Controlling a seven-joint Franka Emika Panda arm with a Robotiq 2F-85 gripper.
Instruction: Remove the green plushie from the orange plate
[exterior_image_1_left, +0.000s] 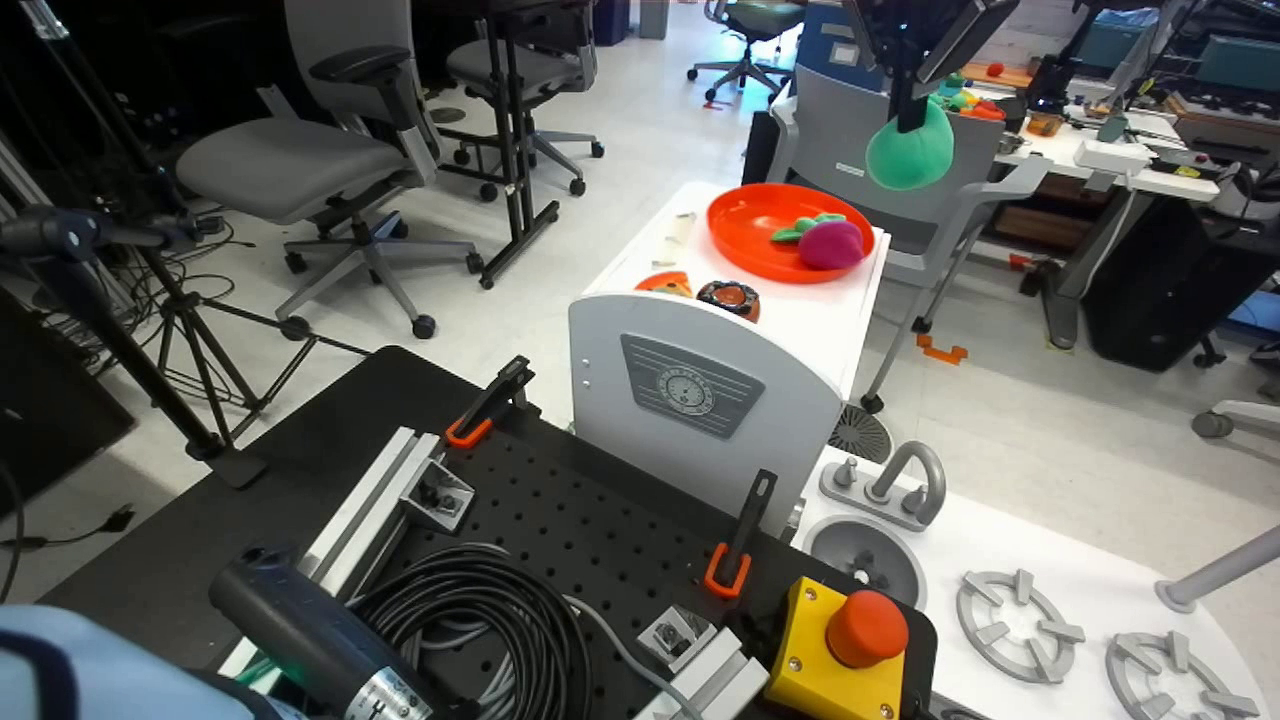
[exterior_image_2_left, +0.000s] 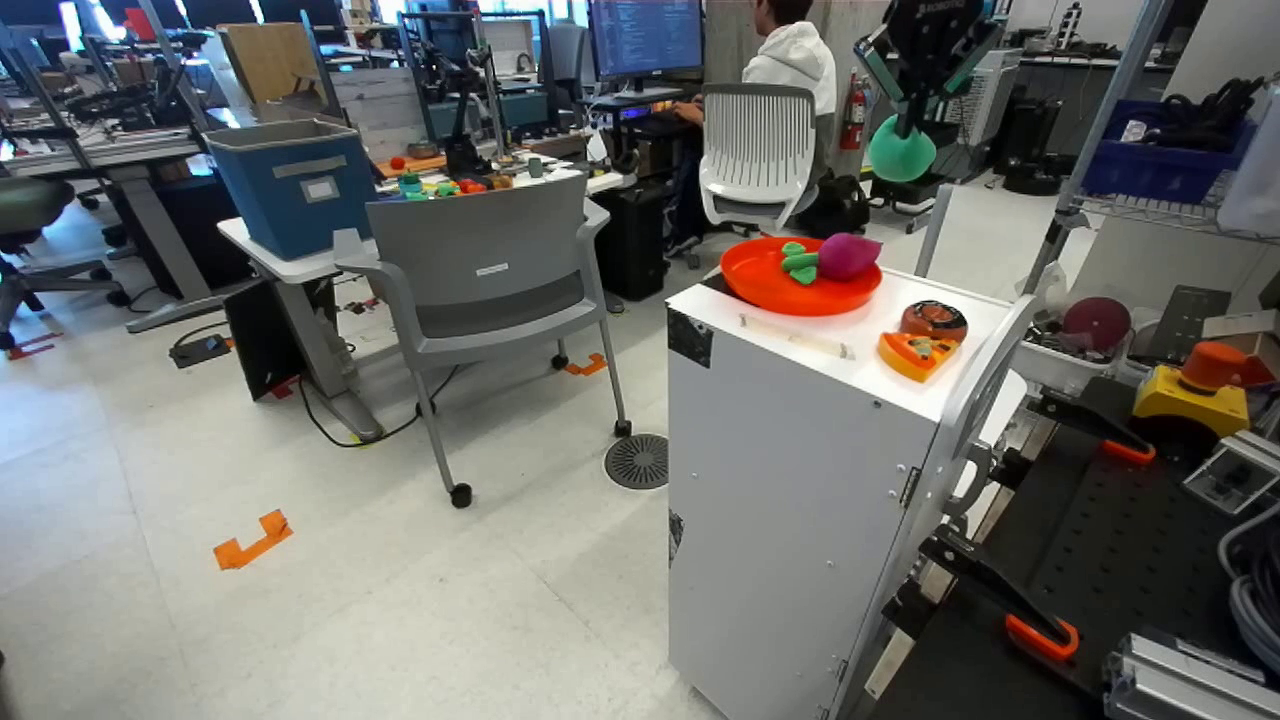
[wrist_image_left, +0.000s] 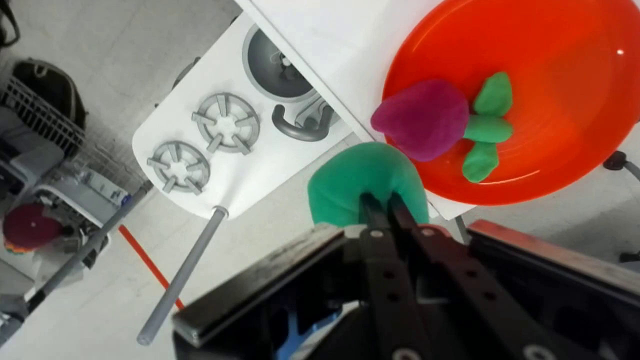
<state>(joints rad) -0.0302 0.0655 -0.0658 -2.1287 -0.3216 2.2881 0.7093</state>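
Where the green plushie (exterior_image_1_left: 908, 158) hangs: in the air, off the orange plate (wrist_image_left: 565, 95), soft and round (dented where gripped).
Claw (wrist_image_left: 383, 200): clamped on the green plushie, black tips sunk in.
Cabinet (exterior_image_2_left: 790, 480): white, boxy, bearing the orange plate and a toy pizza slice (exterior_image_2_left: 916, 355).
Floor (exterior_image_2_left: 400, 620): pale, a grey chair (exterior_image_2_left: 480, 250) on it.
Orange plate: shallow, glossy, holding a magenta toy (wrist_image_left: 427, 120) with green leaves.

Bright light fills most of every view. In an exterior view the floor (exterior_image_1_left: 650, 120) washes out toward twelve o'clock and detail drowns in black at ten. A computer monitor (exterior_image_2_left: 648, 35) glows at twelve in an exterior view. In the wrist view, a white glint marks the orange plate (wrist_image_left: 560, 95) at two o'clock; the pincer (wrist_image_left: 383, 202), toward five, looks soft.
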